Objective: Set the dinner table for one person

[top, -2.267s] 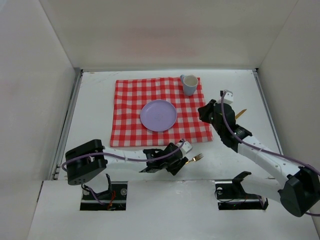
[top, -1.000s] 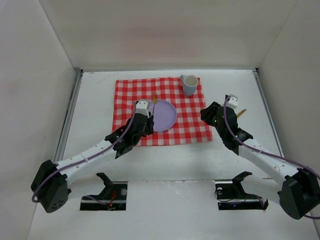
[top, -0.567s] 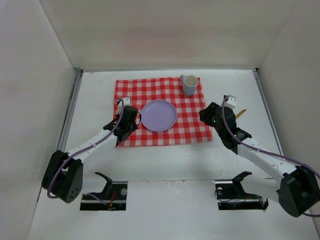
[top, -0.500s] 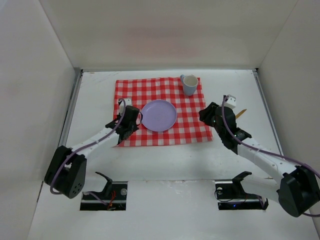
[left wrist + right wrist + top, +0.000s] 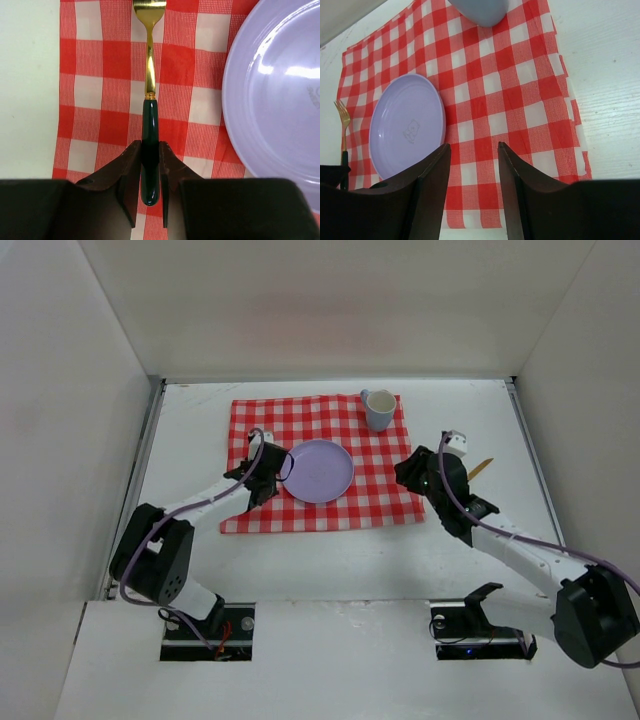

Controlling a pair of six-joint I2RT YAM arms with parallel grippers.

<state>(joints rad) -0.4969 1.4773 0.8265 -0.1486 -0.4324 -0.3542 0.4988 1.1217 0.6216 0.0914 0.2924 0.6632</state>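
Note:
A gold fork [image 5: 148, 75] with a dark green handle points away from me over the red-and-white checked cloth [image 5: 115, 60], just left of the purple plate [image 5: 280, 110]. My left gripper [image 5: 149, 150] is shut on the green handle; whether the fork touches the cloth I cannot tell. From above, the left gripper [image 5: 258, 472] sits at the plate's [image 5: 317, 470] left rim. My right gripper [image 5: 473, 147] is open and holds nothing, above the cloth's [image 5: 520, 95] near right part. A grey-blue mug [image 5: 378, 410] stands at the cloth's far right corner on the dinner table [image 5: 190, 420].
A gold utensil [image 5: 481, 467] lies on the bare white surface right of the cloth, partly hidden behind the right arm. White walls close in the far side and both sides. Black mounts sit at the near edge.
My left arm has carried the fork from the near edge to the plate's left side, settling it over the cloth. The right gripper has hardly moved, but its shut jaws have opened partway.

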